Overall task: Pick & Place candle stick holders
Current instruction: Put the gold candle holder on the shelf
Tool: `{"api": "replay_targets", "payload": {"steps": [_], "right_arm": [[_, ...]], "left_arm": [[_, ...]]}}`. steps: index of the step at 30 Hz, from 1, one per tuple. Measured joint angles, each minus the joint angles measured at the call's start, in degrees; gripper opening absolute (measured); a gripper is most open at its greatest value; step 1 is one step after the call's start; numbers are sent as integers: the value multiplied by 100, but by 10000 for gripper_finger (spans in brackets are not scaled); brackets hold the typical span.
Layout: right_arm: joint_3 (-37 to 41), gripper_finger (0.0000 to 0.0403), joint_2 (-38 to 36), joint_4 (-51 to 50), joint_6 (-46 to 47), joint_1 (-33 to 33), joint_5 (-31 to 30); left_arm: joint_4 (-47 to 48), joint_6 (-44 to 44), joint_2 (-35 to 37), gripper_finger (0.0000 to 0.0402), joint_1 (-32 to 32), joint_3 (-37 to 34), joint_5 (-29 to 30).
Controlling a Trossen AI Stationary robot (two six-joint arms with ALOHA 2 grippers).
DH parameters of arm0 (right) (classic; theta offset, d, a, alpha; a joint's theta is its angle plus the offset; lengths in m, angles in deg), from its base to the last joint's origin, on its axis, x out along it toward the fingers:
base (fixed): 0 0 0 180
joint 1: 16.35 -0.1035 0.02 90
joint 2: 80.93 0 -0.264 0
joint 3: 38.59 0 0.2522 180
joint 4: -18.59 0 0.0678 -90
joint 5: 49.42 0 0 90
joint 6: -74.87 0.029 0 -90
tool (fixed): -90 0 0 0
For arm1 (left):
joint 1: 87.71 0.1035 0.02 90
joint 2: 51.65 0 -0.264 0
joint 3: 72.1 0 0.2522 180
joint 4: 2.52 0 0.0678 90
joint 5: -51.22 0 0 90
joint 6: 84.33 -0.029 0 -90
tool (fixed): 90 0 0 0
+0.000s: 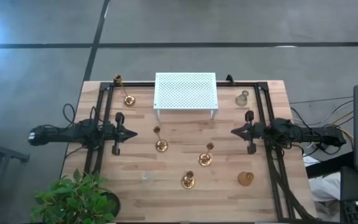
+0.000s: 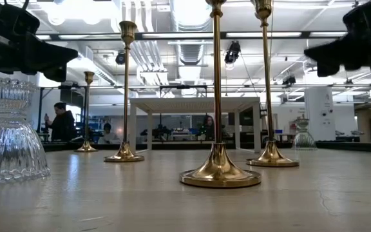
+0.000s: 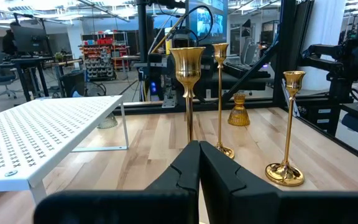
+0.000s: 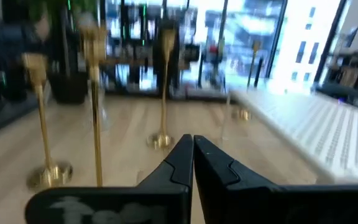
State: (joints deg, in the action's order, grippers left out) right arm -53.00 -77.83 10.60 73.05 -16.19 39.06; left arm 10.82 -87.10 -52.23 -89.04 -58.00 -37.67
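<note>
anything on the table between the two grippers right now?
Yes. In the high view two tall brass candle stick holders stand just below the line from the left gripper to the right gripper; the rest is bare wood, with the white rack just behind.

A white perforated rack (image 1: pixel 186 92) stands on thin legs at the far middle of the wooden desk (image 1: pixel 179 199). A leafy potted plant (image 1: pixel 76 199) sits at the desk's near left corner — beyond, people sit at workstations.
</note>
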Motion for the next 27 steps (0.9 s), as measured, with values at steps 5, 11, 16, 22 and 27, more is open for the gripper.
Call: {"api": "replay_targets", "payload": {"steps": [5,11,16,22,27], "right_arm": [[-281,9,87,1391,1212,26,-389],[-2072,9,739,-120,-86,26,-1246],[-3685,9,1828,-1049,-838,26,-2287],[-5091,9,2971,-1716,-258,24,-2699],[-6125,8,3785,-3355,845,22,-2703]], "left_arm": [[0,0,0,14,1,0,-1],[0,2,-2,14,0,0,1],[0,2,-2,14,-1,0,-1],[0,2,-4,14,-1,0,-1],[0,0,-4,14,-1,0,0]]}}
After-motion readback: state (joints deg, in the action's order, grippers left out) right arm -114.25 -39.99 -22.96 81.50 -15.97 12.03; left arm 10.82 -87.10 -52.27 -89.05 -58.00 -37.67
